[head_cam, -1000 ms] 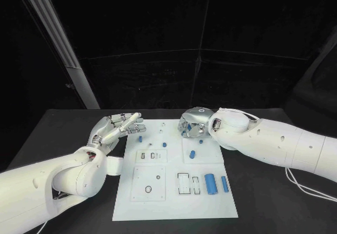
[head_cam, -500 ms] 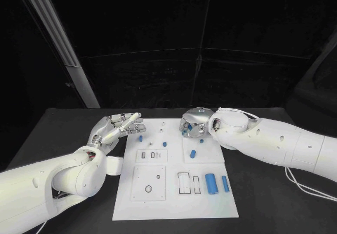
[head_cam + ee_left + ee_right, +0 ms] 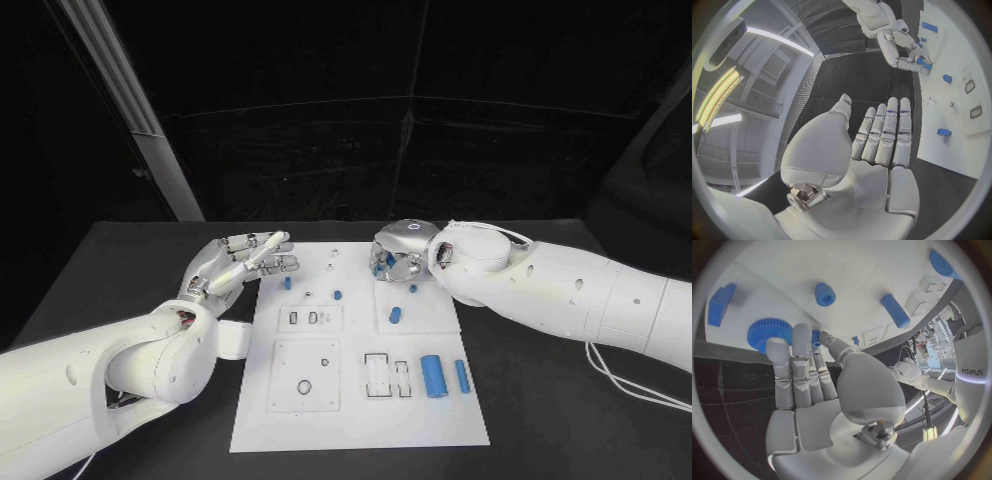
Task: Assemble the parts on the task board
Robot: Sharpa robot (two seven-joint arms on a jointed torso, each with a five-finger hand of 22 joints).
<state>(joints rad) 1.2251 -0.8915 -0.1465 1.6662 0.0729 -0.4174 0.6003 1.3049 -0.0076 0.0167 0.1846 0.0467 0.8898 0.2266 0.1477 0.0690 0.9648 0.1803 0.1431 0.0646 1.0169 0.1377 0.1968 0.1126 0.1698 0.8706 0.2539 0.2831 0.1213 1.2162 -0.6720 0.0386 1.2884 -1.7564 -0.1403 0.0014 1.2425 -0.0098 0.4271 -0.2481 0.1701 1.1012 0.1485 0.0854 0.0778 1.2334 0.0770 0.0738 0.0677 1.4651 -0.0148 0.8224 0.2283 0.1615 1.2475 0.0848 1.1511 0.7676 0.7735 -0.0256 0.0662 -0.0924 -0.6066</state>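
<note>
Black table (image 3: pixel 144 260) carries the white task board (image 3: pixel 346 410) at centre, with blue parts scattered over its far half and two blue cylinders (image 3: pixel 431 375) lying near its right edge, long axes running near to far. At the board's far right corner the right hand (image 3: pixel 392 255) reaches down, fingers together, their tips at a blue toothed gear (image 3: pixel 769 331); whether it grips the gear cannot be told. A short blue peg (image 3: pixel 824 294) and a longer blue pin (image 3: pixel 895 310) lie just in front, on the near side. Beside the far left edge the left hand (image 3: pixel 238 262) hovers, fingers straight and holding nothing. Judged nearer: right hand.
</note>
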